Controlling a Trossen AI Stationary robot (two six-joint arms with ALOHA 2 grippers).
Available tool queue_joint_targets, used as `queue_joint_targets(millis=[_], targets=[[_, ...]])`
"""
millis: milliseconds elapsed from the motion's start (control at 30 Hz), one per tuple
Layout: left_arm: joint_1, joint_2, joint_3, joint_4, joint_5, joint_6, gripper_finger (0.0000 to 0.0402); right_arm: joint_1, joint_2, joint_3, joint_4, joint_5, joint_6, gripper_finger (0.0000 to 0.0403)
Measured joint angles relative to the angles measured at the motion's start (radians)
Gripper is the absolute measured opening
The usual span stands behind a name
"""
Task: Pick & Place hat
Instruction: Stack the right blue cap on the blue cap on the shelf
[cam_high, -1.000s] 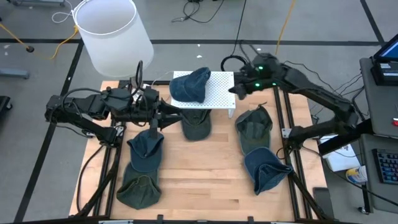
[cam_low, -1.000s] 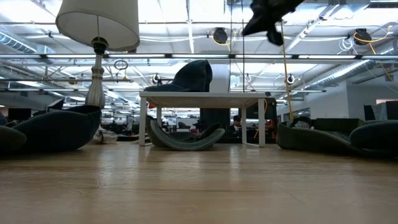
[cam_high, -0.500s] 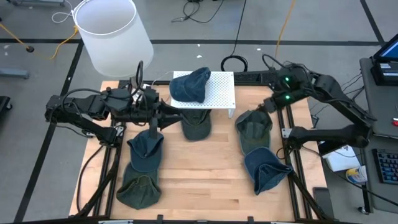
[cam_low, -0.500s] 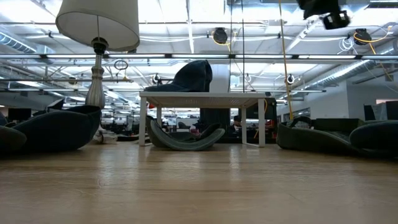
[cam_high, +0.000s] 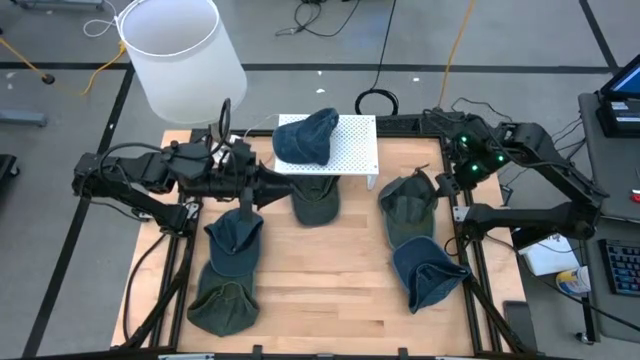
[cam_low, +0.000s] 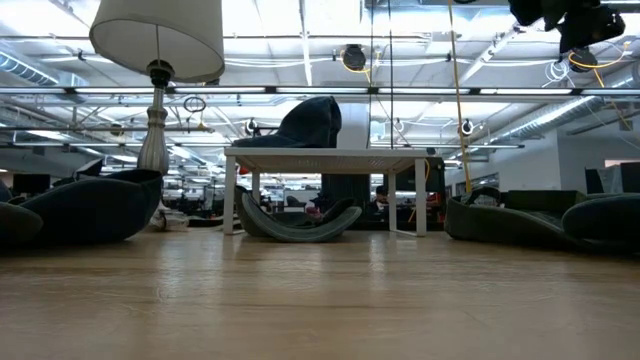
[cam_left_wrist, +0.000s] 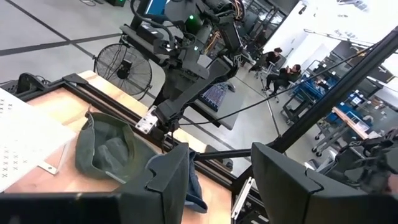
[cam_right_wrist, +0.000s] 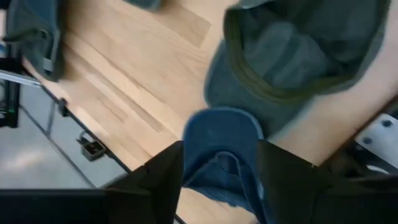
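Blue hat is seated on the white stand; right gripper is held apart, empty, above the green hat. Left gripper is parked beside the stand, fingers apart, empty.

Hat on stand (another hat beneath).

Robotics lab, open-plan hall, ceiling strip lights, cables on floor, workbenches

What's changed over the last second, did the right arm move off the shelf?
Yes. The right gripper swung from beside the white shelf out to the table's right edge, above the green hat, and its jaws opened. The blue hat on the shelf, the other hats and the left gripper stayed put.
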Motion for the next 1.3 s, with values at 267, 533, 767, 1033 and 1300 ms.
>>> queue_joint_targets(millis=[267, 533, 767, 1033, 1300], targets=[[0.000, 0.000, 0.000, -0.001, 0.000, -0.020, 0.0179, 0.057, -0.033, -0.149, -0.003, -0.004, 0.045, 0.0201], [0.000, 0.000, 0.000, -0.002, 0.000, -0.020, 0.0179, 0.186, -0.090, -0.359, 0.009, 0.053, 0.136, 0.0204], [0.000, 0.000, 0.000, -0.003, 0.033, -0.016, 0.0179, 0.311, -0.069, -0.520, 0.120, 0.050, 0.201, 0.0204], [0.000, 0.000, 0.000, -0.006, 0.034, -0.015, 0.0179, 0.452, 0.007, -0.622, 0.289, 0.051, 0.273, 0.0205], [0.000, 0.000, 0.000, -0.008, 0.080, -0.012, 0.0179, 0.522, 0.059, -0.694, 0.398, 0.045, 0.282, 0.0206]])
